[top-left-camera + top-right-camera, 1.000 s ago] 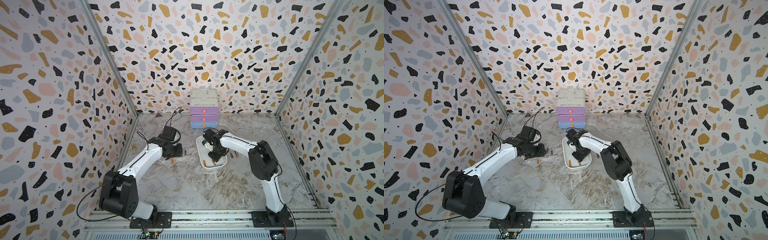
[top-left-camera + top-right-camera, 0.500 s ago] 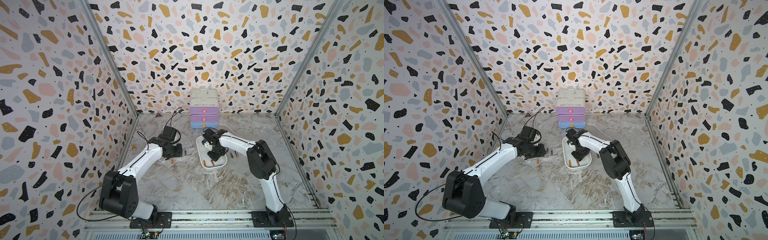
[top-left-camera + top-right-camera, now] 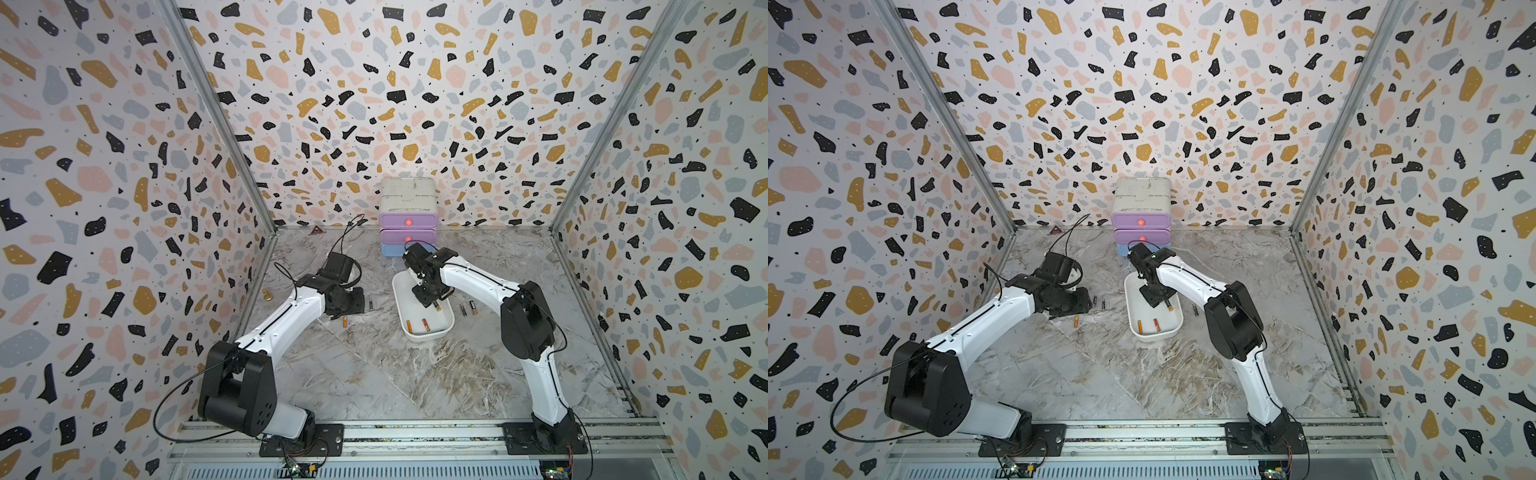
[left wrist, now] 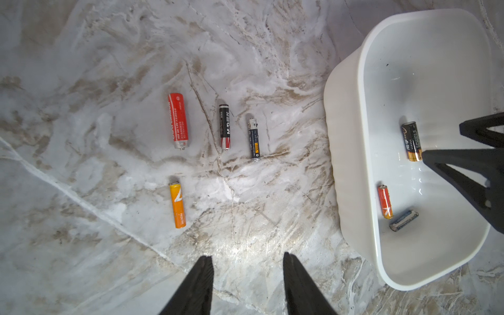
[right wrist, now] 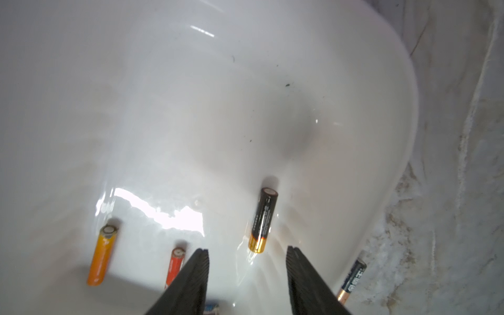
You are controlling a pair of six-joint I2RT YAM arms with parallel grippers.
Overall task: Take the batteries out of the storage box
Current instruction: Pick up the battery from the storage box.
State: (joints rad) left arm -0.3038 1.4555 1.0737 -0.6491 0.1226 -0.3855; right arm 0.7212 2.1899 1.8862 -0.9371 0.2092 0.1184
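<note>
Battery (image 5: pixel 263 219) unheld; right claw (image 5: pixel 247 249) widened slightly.

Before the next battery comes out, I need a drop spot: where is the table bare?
Bare: the marble between the storage box and the front rail, and the far corner right of the drawer cabinet. Crowded: four batteries on the box's left-arm side, two batteries on its right-arm side.

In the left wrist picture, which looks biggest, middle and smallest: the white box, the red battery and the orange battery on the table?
Largest: white box.
Then: red battery.
Smallest: orange battery, thinner and slightly shorter than the red one.
</note>
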